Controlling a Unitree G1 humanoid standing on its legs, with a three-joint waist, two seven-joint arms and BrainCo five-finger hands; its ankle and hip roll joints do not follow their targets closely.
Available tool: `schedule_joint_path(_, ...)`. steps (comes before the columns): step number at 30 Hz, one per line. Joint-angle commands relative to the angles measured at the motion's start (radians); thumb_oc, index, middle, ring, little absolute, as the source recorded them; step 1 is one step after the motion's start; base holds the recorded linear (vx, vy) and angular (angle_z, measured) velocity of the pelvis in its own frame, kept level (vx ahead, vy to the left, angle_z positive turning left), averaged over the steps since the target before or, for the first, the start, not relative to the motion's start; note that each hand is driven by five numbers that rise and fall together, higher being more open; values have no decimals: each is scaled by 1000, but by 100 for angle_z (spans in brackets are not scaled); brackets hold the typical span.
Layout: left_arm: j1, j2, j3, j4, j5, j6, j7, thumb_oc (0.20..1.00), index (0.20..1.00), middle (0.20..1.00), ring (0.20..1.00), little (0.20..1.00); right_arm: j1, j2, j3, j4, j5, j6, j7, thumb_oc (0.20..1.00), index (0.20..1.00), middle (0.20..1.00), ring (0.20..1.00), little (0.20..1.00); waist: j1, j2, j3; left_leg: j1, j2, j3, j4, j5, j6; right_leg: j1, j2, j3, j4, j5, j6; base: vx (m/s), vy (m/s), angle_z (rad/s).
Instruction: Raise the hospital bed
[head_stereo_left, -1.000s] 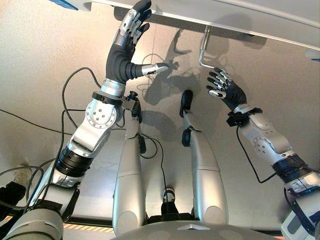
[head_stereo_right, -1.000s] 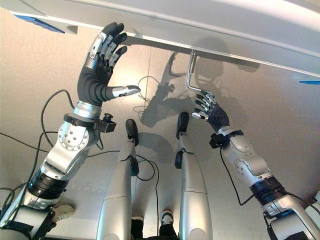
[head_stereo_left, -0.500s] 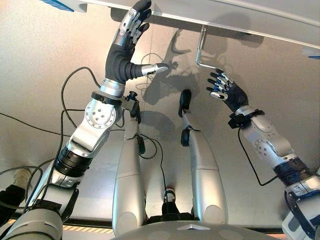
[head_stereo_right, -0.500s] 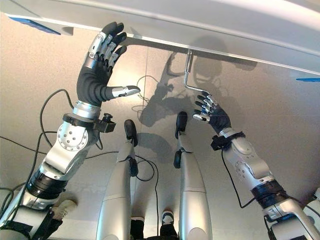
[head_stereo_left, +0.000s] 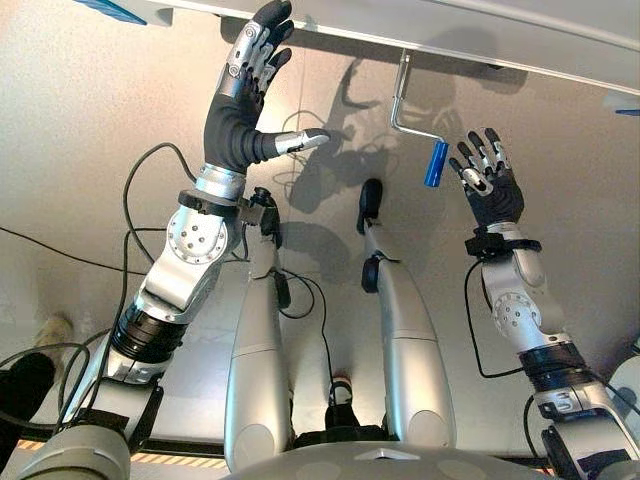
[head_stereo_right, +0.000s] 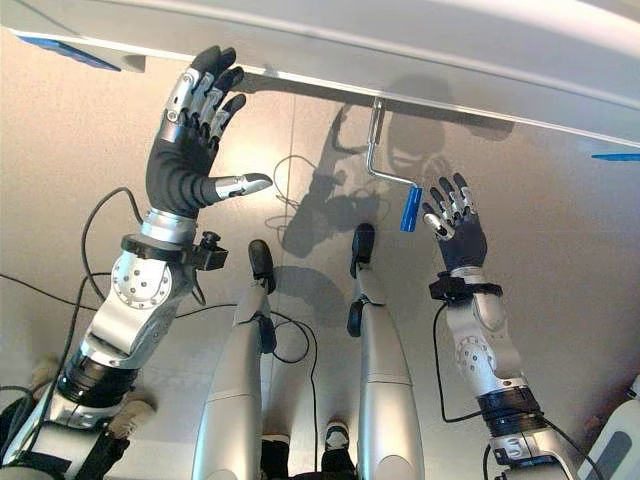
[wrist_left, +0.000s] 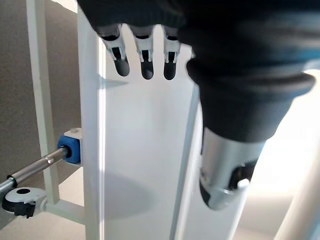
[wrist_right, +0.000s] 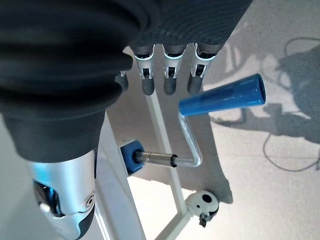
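Both hands were spread and gripping nothing: your left hand (head_stereo_left: 240, 95) rested high against the bed frame (head_stereo_left: 500, 30), your right hand (head_stereo_left: 487, 183) hovered just at 3 o'clock of the crank's blue handle (head_stereo_left: 435, 164), so regrasping it came next, I judged.

No legible text, labels, numbers or signs in any view. The white bed frame (head_stereo_left: 480, 30), the metal crank (head_stereo_left: 403, 95) and its blue handle (head_stereo_left: 435, 164) carry no markings that can be read. The blue end cap (wrist_right: 131, 153) on the crank shaft is plain. The castor wheel (wrist_right: 205, 204) shows small dark spots, not characters. The floor (head_stereo_left: 90, 130) is marked only by striped tape.
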Motion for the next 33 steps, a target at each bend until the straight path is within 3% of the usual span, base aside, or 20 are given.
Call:
schedule_joint_path(1,9,-22,28,-99,23,-73,-13,1000,1000,1000,1000,1000,2,-9,-36,-7,18,-78,-30,1000,1000,1000,1000,1000,-11,26,-24,-23,-18,7,40,-34,26,58,-22,18,-37,-25,122,0,0,0)
schedule_joint_path(7,-3,-23,9,-95,31,-66,-8,1000,1000,1000,1000,1000,-19,-15,-15,104,-90,-42,-106,1000,1000,1000,1000,1000,-6,35,-24,-29,-18,6,44,-35,28,49,-22,20,-34,-26,119,0,0,0)
schedule_joint_path(15,-23,-30,-21,-96,20,-58,-12,1000,1000,1000,1000,1000,-96,-41,53,240,-170,30,-130,1000,1000,1000,1000,1000,8,44,-24,-34,-19,2,41,-33,30,48,-22,17,-38,-24,118,-4,-2,-2)
schedule_joint_path(26,-48,-40,-59,-87,0,-43,1,1000,1000,1000,1000,1000,-242,-17,187,341,-91,79,-106,1000,1000,1000,1000,1000,26,49,-24,-40,-19,1,39,-30,30,44,-25,11,-43,-19,117,0,0,0)
schedule_joint_path(33,-45,-33,-61,-90,2,-40,2,1000,1000,1000,1000,1000,-262,-34,209,314,-62,86,-89,1000,1000,1000,1000,1000,27,45,-24,-44,-21,3,41,-30,31,42,-26,12,-46,-17,117,0,0,0)
